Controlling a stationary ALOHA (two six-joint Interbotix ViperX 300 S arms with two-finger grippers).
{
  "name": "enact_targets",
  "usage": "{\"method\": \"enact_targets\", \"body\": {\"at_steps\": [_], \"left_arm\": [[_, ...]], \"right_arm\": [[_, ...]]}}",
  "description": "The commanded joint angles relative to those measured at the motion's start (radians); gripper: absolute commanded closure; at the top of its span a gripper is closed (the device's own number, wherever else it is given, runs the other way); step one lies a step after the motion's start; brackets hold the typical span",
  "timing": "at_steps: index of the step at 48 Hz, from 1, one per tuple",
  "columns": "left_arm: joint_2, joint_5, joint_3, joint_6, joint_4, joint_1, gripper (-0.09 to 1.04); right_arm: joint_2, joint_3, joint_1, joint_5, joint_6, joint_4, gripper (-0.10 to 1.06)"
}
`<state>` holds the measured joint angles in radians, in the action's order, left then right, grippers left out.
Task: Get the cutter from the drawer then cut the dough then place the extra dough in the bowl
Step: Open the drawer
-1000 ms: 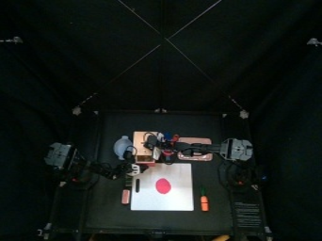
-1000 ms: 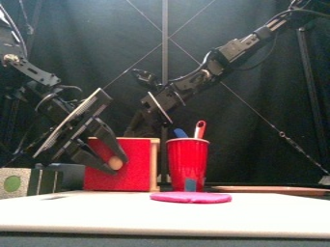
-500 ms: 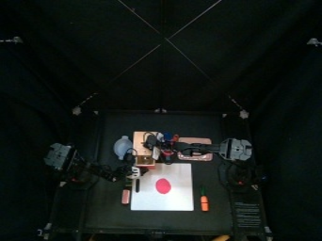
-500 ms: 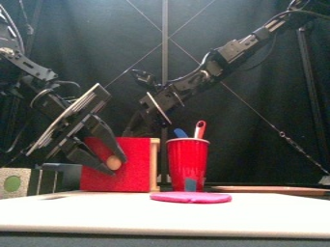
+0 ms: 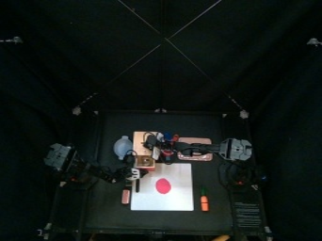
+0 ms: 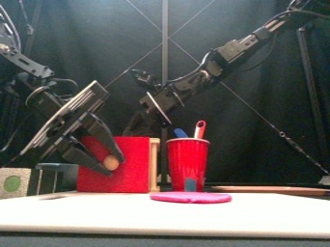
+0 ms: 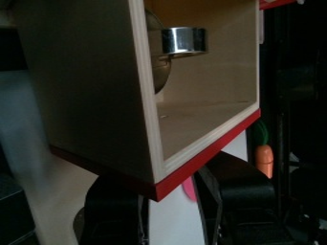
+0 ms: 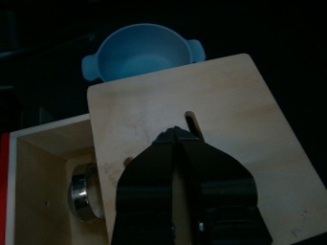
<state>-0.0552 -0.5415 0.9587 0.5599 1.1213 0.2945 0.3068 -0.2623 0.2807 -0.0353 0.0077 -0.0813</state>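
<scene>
Metal cutter (image 7: 185, 40) in drawer (image 7: 205, 96), left hand (image 7: 173, 196) clamping drawer, right hand (image 8: 183, 141) closed atop box (image 8: 236, 105)

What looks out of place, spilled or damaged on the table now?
Nothing is spilled, damaged or askew. Only the red drawer stands pulled out of the wooden box, with the cutter lying inside, as the task needs.
</scene>
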Motion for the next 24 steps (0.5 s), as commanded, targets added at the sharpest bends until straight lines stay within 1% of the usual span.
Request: {"method": "enact_targets", "body": {"at_steps": [1, 7, 18, 24], "left_arm": [[0.003, 0.003, -0.023, -0.006, -0.006, 0.014, 0.42], [0.002, 0.003, -0.023, -0.011, -0.008, 0.009, 0.35], [0.0, 0.003, -0.018, -0.012, -0.025, 0.009, 0.18], [0.002, 0.003, -0.018, -0.012, -0.032, 0.009, 0.11]], "right_arm": [[-0.002, 0.0, 0.002, -0.008, 0.0, 0.002, 0.94], [-0.003, 0.0, 0.002, -0.008, 0.0, 0.002, 0.94], [-0.002, 0.0, 0.0, -0.008, 0.0, 0.002, 0.94], [-0.002, 0.0, 0.0, -0.008, 0.0, 0.002, 0.94]]}}
